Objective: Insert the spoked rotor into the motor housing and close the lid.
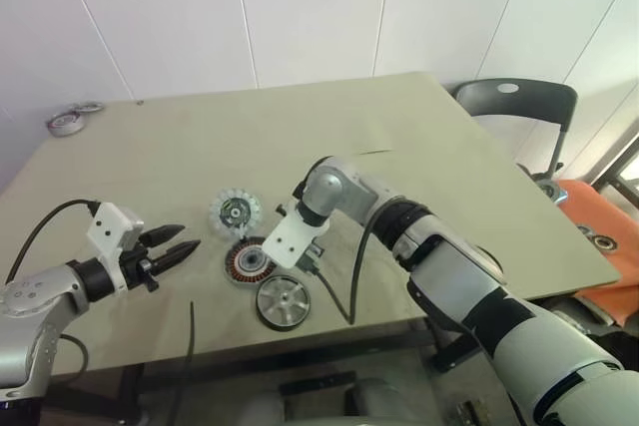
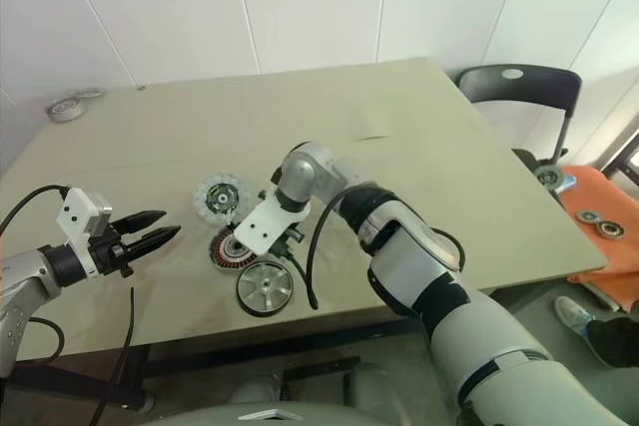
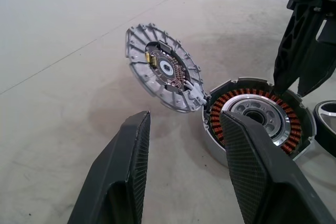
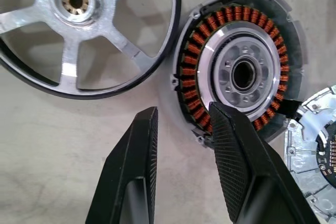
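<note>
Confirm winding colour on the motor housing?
Orange-brown copper, ringed around a silver centre on the motor housing. Clearest in the right wrist view.

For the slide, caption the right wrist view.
Right gripper open above the motor housing, spoked rotor lying beside it on the table.

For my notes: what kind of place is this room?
Probably a lab or workshop room: a plain table with motor parts on it, white panelled walls, a dark chair and tape rolls at the table's far corner.
</note>
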